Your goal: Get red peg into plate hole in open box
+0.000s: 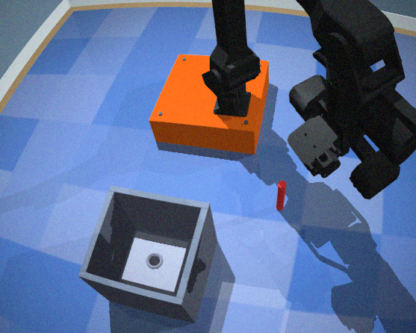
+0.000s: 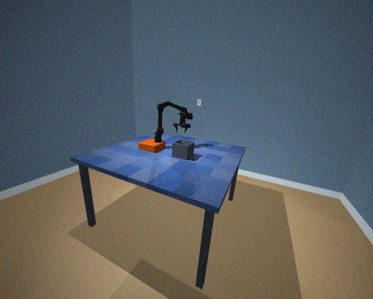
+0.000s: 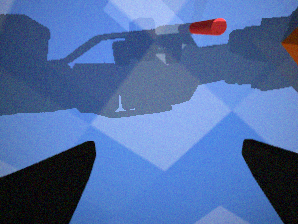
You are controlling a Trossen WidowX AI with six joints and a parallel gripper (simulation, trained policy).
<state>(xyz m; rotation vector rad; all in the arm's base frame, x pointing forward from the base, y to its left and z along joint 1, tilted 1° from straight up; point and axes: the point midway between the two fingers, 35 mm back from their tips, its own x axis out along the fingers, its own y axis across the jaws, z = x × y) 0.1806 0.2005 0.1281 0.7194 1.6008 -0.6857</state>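
Hanging above the table (image 1: 247, 231) (image 2: 148, 164) (image 3: 167, 130), my claw (image 1: 340, 138) (image 2: 181, 131) (image 3: 168, 147) has its fingers spread wide, with nothing between them. Below, apart from them, the red peg (image 1: 281, 195) (image 3: 207, 26) stands upright on the table. Farther off are the orange block (image 1: 187, 93) (image 2: 151, 145) (image 3: 292, 44) under my arm and the open box (image 1: 135, 287) (image 2: 182, 149), a white plate (image 1: 139, 261) at its bottom, its hole unfilled. Beyond rises the blue wall (image 2: 255, 67).

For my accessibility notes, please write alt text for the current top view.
A red peg stands upright on a blue patchwork surface, between a black robot arm and an open gray box with a holed white plate at the bottom.
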